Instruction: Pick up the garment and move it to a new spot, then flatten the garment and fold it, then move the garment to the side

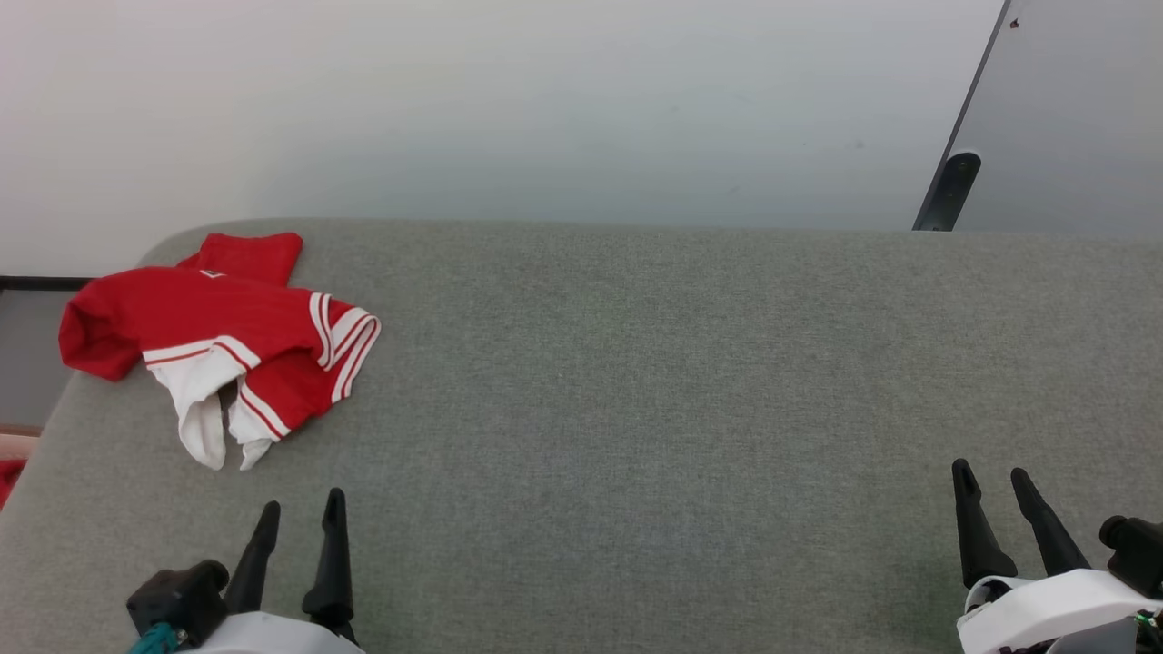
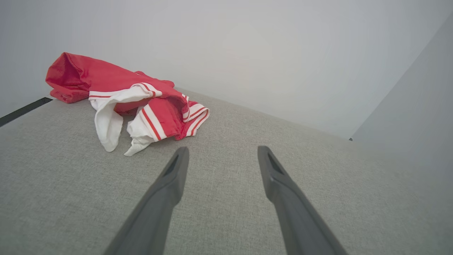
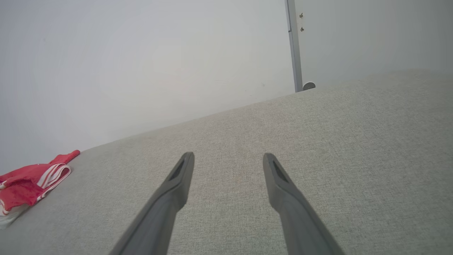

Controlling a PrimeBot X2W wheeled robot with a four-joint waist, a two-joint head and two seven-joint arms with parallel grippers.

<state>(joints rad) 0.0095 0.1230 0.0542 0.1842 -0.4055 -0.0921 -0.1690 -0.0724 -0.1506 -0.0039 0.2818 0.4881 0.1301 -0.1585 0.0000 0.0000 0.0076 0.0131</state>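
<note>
Head view: the left gripper and right gripper sit nearest, fingers spread and empty. Beyond the left one, the crumpled bright red short-sleeved shirt with white, stripe-trimmed sleeves lies at the grey fabric worktop's far-left corner (seemingly lapping the edge). Best to pinch the red bulk, not a loose sleeve.
</note>
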